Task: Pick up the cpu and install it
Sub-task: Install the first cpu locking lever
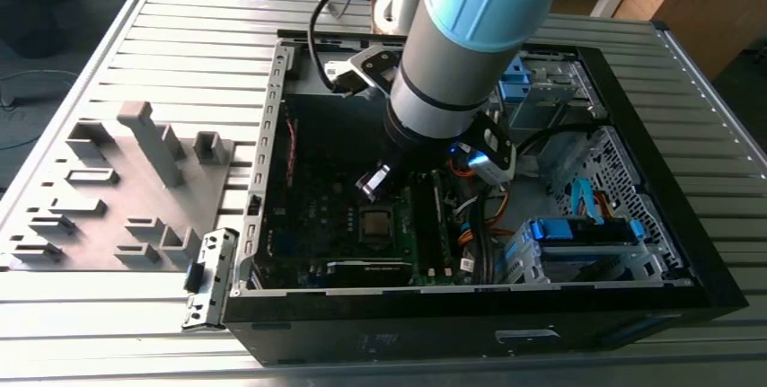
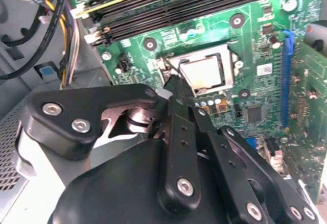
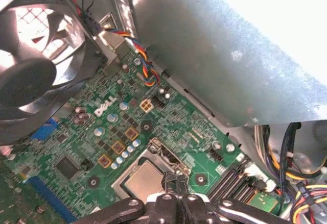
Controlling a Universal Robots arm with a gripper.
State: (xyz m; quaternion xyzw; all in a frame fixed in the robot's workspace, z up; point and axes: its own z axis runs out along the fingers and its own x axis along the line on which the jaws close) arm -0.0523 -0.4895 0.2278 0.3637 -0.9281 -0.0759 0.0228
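Your pincer (image 2: 171, 81) hovers just above the cpu (image 2: 202, 73), its fingertips pressed together and holding nothing. The cpu already lies flat in its socket (image 3: 153, 157) on the green motherboard (image 3: 102, 132) inside the open computer case (image 1: 671, 252).

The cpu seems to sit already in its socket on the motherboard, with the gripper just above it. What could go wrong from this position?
1. The gripper hangs right at the edge of the cpu; a small sideways drift could nudge the chip or scrape the socket frame.
2. The memory slots and the orange and yellow cables lie close by, so the arm could brush them as it moves.
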